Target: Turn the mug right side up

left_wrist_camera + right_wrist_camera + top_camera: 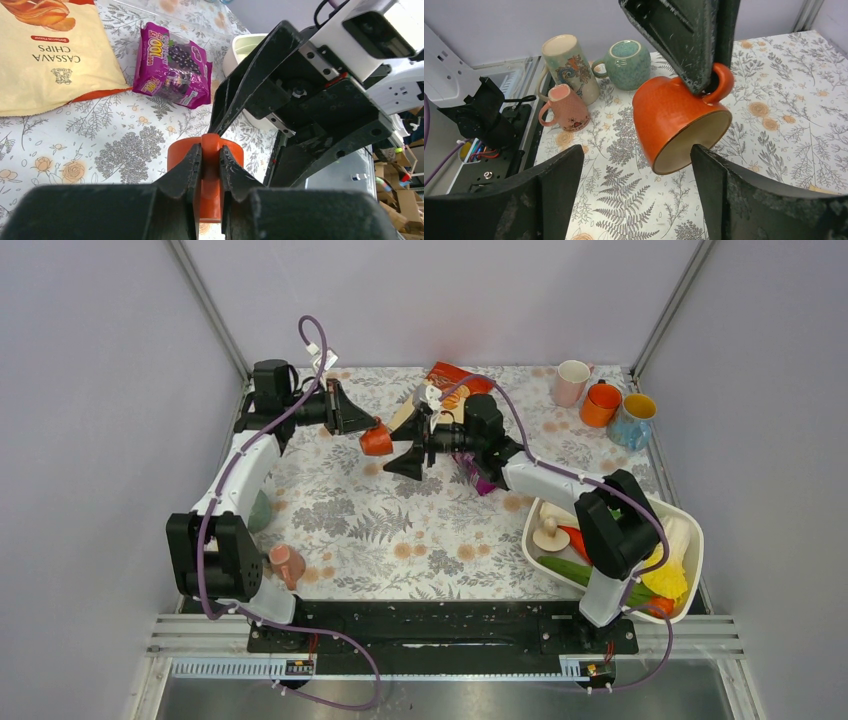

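The orange-red mug [377, 439] hangs in the air above the back middle of the table. My left gripper [362, 430] is shut on its handle [211, 165]. In the left wrist view the fingers [190, 167] pinch the handle, with the mug body [179, 150] beyond them. In the right wrist view the mug [669, 120] is tilted, its cream-lined mouth facing down and toward the camera. My right gripper [400, 453] is open and empty just right of the mug, and its fingers [559, 185] spread below the rim without touching it.
A cassava chips bag [45, 55] lies behind the grippers, and a purple snack pack [172, 65] lies beneath the right one. Three mugs [600, 404] stand back right. A white bin [690, 530] of toy vegetables sits right. Pink [566, 107], green [626, 64] and tall [569, 67] mugs stand left.
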